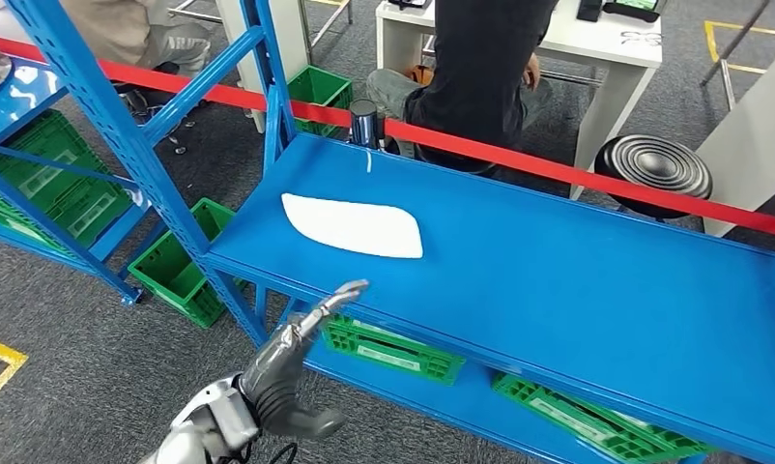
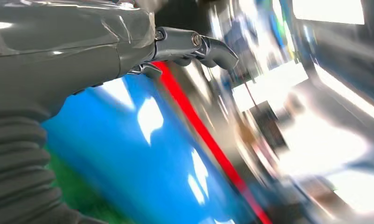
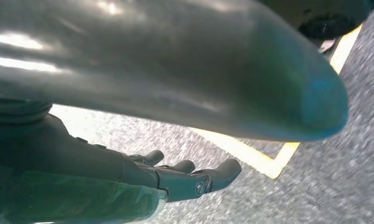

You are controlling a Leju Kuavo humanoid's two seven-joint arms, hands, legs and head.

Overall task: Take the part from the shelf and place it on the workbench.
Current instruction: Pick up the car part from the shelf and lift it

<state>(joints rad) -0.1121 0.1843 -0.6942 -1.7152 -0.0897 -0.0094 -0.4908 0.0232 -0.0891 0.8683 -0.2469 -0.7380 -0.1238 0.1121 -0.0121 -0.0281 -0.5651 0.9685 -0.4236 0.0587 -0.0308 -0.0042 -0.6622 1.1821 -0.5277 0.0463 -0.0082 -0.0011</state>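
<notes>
A flat white part [image 1: 353, 225] lies on the blue workbench [image 1: 577, 290], near its left end. My left hand [image 1: 292, 362] hovers in front of the bench's near edge, below the part and apart from it, fingers stretched out and holding nothing. The left wrist view is blurred; it has the left hand [image 2: 82, 51] in front of the blue bench top [image 2: 129, 158]. My right hand [image 3: 143, 79] hangs over grey floor with its fingers [image 3: 199, 179] extended and nothing in them.
A blue shelf frame [image 1: 123, 126] stands left of the bench, with green crates [image 1: 55, 184] under it and more green crates [image 1: 393, 350] beneath the bench. Red barrier tape [image 1: 558, 162] runs behind. A person in black [image 1: 485, 68] sits beyond it, beside a black stool [image 1: 654, 169].
</notes>
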